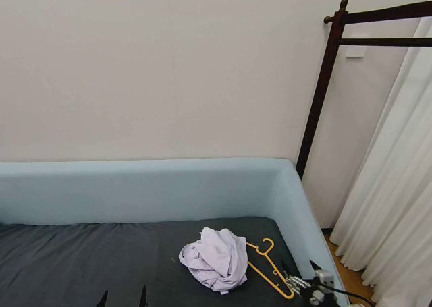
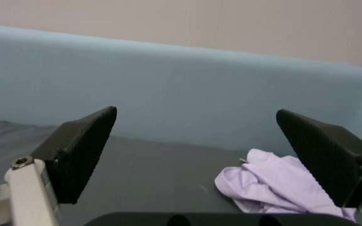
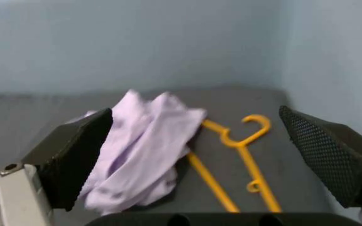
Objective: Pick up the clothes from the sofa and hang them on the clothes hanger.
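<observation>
- Left gripper (image 1: 121, 297), at 7 o'clock in my head view: the claw is spread wide with nothing between its fingers, and it hovers low over the dark seat cushion (image 1: 81, 260).
- Pale blue sofa (image 1: 142, 189): its backrest runs across the frame, and its arm closes off the seat toward 4 o'clock.
- Lilac garment (image 1: 214, 258), the task's thing: it lies crumpled in a heap on the cushion, at about 2 o'clock from the left gripper and near the sofa's right end. Neither claw touches it.
- Orange hanger (image 1: 271, 268): it lies flat on the cushion at 3 o'clock from the garment. One of its arms runs against the cloth's edge and seems to slip under it.
- Right gripper (image 3: 197, 136), at 5 o'clock in the head view beside the hanger's lower end: its claw also gapes fully and holds nothing, and garment and hanger lie between its fingers' lines of sight.
- Dark wooden clothes rack (image 1: 322, 84): it stands upright at 1 o'clock, beyond the sofa's arm, with its bars bare. A white curtain (image 1: 398, 185) hangs beside it.
- My read: the step in hand is the approach, so the pickup is not yet done. The next move calls for bringing one open claw down onto a raised fold of the lilac heap and pinching cloth alone, clear of the hanger's arm, before any lift toward the rack.
</observation>
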You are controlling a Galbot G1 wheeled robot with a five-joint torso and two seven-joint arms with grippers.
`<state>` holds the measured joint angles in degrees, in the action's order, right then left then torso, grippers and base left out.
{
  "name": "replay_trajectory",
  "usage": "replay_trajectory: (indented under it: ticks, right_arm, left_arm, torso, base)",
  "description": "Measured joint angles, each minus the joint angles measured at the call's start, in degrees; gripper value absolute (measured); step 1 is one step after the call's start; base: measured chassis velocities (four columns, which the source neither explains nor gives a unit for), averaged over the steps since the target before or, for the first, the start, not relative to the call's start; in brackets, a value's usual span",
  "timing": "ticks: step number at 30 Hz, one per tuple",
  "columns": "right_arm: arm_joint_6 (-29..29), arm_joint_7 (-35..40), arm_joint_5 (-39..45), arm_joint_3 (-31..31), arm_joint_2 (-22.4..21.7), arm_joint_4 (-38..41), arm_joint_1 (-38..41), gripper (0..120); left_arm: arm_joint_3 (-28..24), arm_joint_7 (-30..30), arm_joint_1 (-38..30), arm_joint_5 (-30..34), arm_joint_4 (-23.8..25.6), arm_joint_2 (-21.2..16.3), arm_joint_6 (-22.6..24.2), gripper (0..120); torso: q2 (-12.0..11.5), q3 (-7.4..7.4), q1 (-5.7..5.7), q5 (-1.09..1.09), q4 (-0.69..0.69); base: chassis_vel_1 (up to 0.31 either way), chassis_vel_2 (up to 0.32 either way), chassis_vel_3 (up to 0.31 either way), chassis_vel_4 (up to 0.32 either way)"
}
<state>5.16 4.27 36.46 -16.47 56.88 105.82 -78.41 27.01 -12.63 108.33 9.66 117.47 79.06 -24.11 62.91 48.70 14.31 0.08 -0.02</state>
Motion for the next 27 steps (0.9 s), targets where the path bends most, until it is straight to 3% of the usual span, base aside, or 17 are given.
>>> replay_trajectory:
  ticks: [5,6,9,14,19,27]
  right_arm:
    - [2.7,-2.0,0.3,15.8,-3.3,-8.5,16.0,100]
    - [2.7,-2.0,0.3,15.8,-3.3,-8.5,16.0,100]
    - [3.2,-2.4,0.3,25.8,-0.7,-16.8,26.4,100]
    - [3.5,-2.9,1.6,35.1,3.1,-25.7,34.9,100]
    - [3.3,-3.6,-0.5,39.7,5.6,-29.7,38.1,99]
    - [3.3,-4.2,-1.7,45.5,9.9,-37.2,42.3,99]
  left_arm:
    - [0.3,-0.5,1.7,-0.8,-1.4,0.1,-1.5,100]
    - [0.3,-0.5,1.7,-0.8,-1.4,0.1,-1.5,100]
    - [0.4,-0.7,2.3,-0.9,-1.9,1.0,-2.0,100]
    - [0.8,-1.0,2.4,-1.4,-2.1,2.7,-2.8,100]
    - [0.6,-1.1,2.1,-1.4,-2.2,4.1,-3.8,100]
    - [1.2,-0.9,1.6,-1.4,-2.4,2.7,-4.5,100]
  torso:
    - [0.0,0.00,0.00,-0.03,0.02]
    - [0.0,0.00,0.00,-0.03,0.02]
    - [0.0,0.01,0.01,-0.02,0.02]
    - [0.0,0.01,0.01,-0.02,0.01]
    - [0.0,0.00,0.00,-0.03,-0.01]
    - [0.0,0.00,0.01,-0.04,0.00]
  base:
    - [0.000,0.000,0.000,0.000]
    - [0.000,0.000,0.000,0.000]
    - [0.000,0.000,0.000,0.000]
    - [0.000,0.000,0.000,0.000]
    - [0.000,0.000,0.000,0.000]
    - [0.000,0.000,0.000,0.000]
